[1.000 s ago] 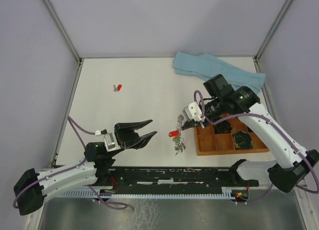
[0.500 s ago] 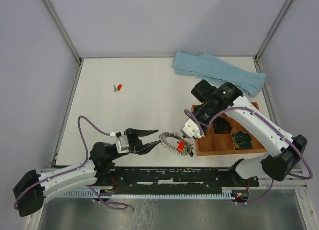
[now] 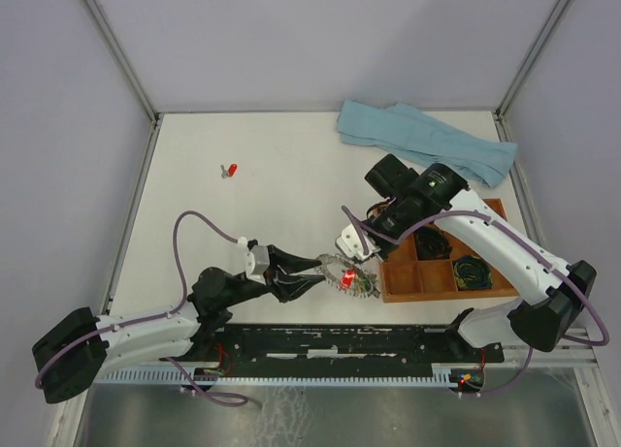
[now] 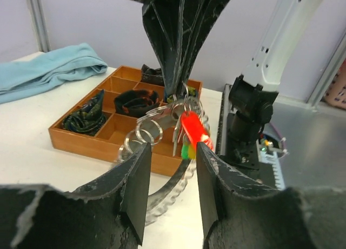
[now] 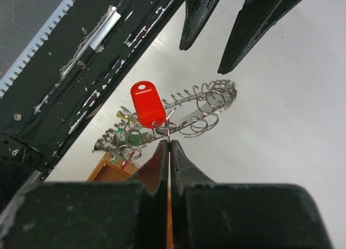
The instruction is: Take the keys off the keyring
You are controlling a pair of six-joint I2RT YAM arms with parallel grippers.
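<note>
The white surface (image 3: 272, 185) carries a blue cloth (image 3: 427, 142) at its far right and a wooden tray (image 3: 427, 296) at its near right.

The right pincer (image 5: 168, 147) comes down just left of the tray, its jaws pressed together on a thin wire loop of the keyring (image 5: 213, 99). The left pincer (image 3: 312, 272) reaches in from the left with its jaws apart. In its own wrist view, the ring's near arc shows in the gap between its fingers (image 4: 138, 184), and we see no contact there.

The keyring hangs tilted, nearly edge-on to the right wrist camera. Its long axis runs left to right, from the left pincer's tips towards the tray's near left corner. We cannot tell whether its low edge touches the surface. It is silvery-grey and fringed all round with small wire loops.

A red tag (image 5: 147, 103) stands out just beside the right pincer's tips, with a green-headed key (image 4: 186, 150) beneath it. One red-headed key (image 3: 231, 170) lies alone, far off to the left.
</note>
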